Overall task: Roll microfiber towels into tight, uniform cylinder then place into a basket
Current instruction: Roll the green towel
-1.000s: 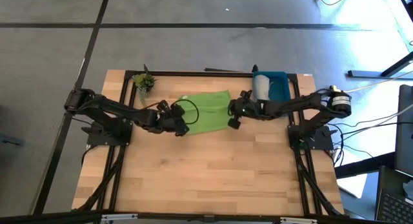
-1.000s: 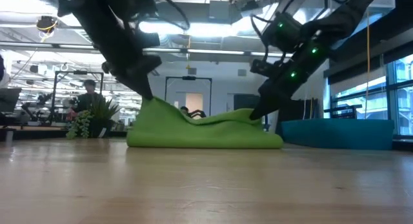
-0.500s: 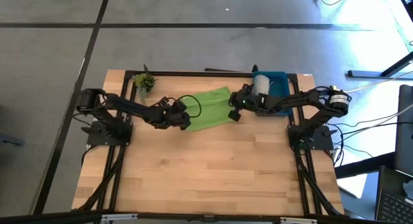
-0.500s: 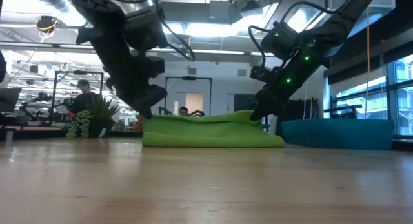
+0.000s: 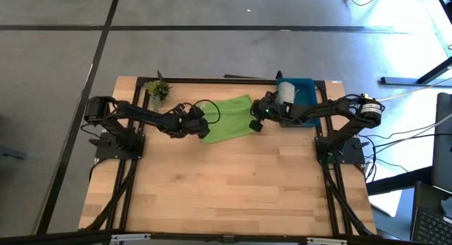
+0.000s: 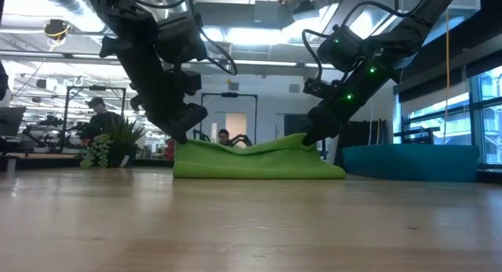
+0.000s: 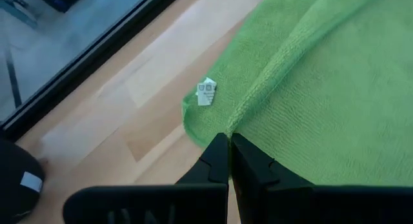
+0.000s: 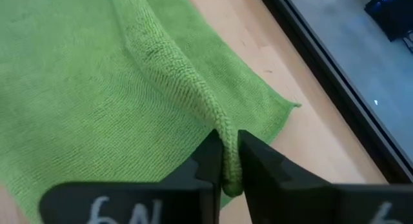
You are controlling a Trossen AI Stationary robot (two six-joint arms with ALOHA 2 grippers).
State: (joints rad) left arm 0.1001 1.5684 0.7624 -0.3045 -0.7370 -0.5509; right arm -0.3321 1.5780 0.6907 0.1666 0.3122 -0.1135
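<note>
The bright green towel (image 5: 227, 118) lies folded on the table's far middle; it also shows in the low view (image 6: 259, 162). My left gripper (image 5: 202, 127) is shut on its left end, next to a small white tag (image 7: 206, 93). My right gripper (image 5: 256, 122) is shut on its right end. The blue basket (image 5: 308, 88) stands at the far right. A rolled light grey towel (image 5: 286, 95) lies in it. My left gripper pinches the green towel's hemmed edge (image 7: 222, 128) near the tag corner between its two fingers, slanting down from the table's left. The towel's left end (image 6: 188, 145) is held up off the table. My right gripper pinches a raised fold (image 8: 222, 124) of the towel near its right edge, fingers slanting down from the table's right. The fold stands up as a ridge (image 6: 302, 139), with the cloth below it on the table.
A small green plant sprig (image 5: 157, 90) stands at the table's far left, close to the left arm. The table's black frame rail (image 5: 212, 80) runs along the far edge just behind the towel. Bare wood (image 5: 226, 188) lies on the near side.
Both grippers have moved toward the table's far edge, staying shut on the towel's ends. The towel's near part has been drawn toward the far edge, so the towel is narrower. Its raised left end has come down a little.
</note>
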